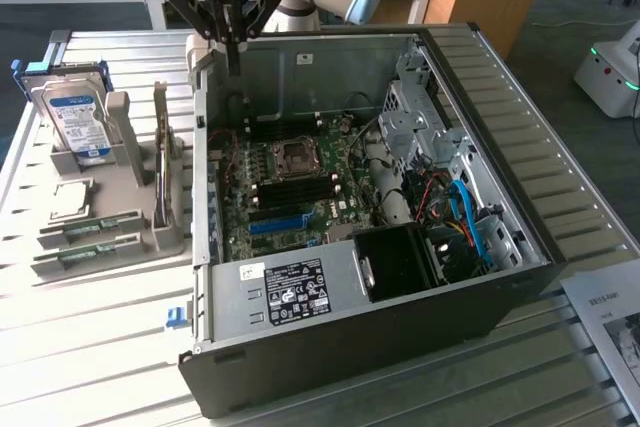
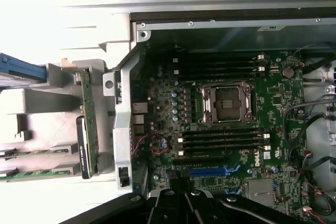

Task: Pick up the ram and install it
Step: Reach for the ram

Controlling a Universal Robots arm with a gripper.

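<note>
Exterior view: an open computer case [image 1: 330, 337] lies on a slatted table [image 1: 90, 347]. At eleven o'clock, the gripper [image 1: 235, 62] hangs over the case's far corner, its fingers pinched together on nothing. At eight o'clock, outside the case, the ram [image 1: 97, 225] stands on edge in a grey holder [image 1: 48, 238]. A twin stick [image 1: 88, 255] sits just beside it, and I cannot tell which of the two is meant. The ram is probably light, thin and stiff, yet brittle, with exposed chips. The safest hold looks like a pinch across its flat faces, midway along the top edge.
</note>
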